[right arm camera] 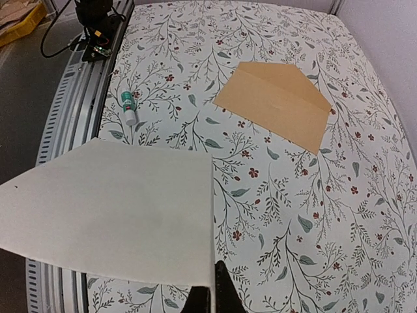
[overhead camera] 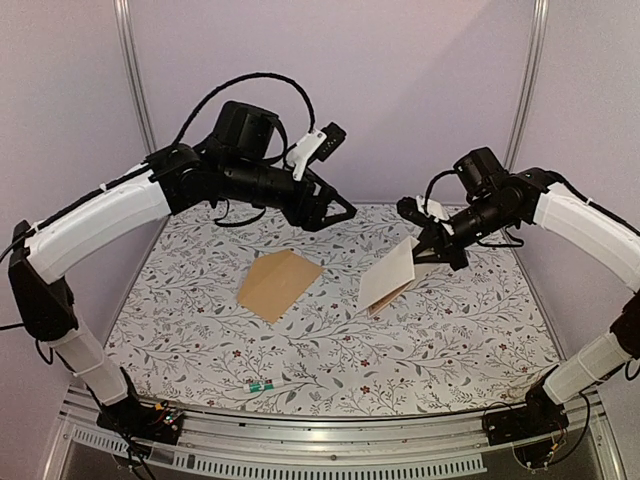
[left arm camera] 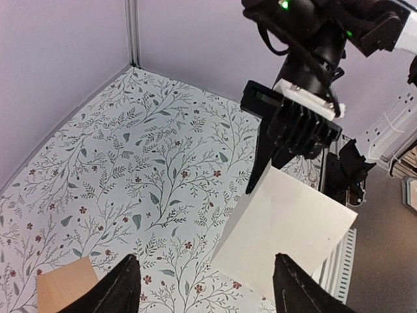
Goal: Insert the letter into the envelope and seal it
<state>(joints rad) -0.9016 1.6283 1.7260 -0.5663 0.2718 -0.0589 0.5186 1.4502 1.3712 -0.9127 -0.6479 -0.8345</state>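
The cream letter (overhead camera: pixel 387 274) hangs tilted over the right half of the table, its lower corner well above the cloth. My right gripper (overhead camera: pixel 428 250) is shut on its upper edge; in the right wrist view the sheet (right arm camera: pixel 111 208) fills the lower left, pinched edge-on at the gripper (right arm camera: pixel 214 290). The tan envelope (overhead camera: pixel 278 283) lies flat left of centre, apart from the letter, and shows again in the right wrist view (right arm camera: pixel 273 101). Raised behind the envelope, my left gripper (overhead camera: pixel 338 215) is open and holds nothing. Its fingers (left arm camera: pixel 120 287) frame the letter (left arm camera: pixel 287 228) from a distance.
A small glue stick (overhead camera: pixel 262 385) lies near the table's front edge, also seen in the right wrist view (right arm camera: pixel 128 107). A metal rail (overhead camera: pixel 330 450) runs along the near edge. Purple walls with upright posts (overhead camera: pixel 133 70) enclose the back and sides.
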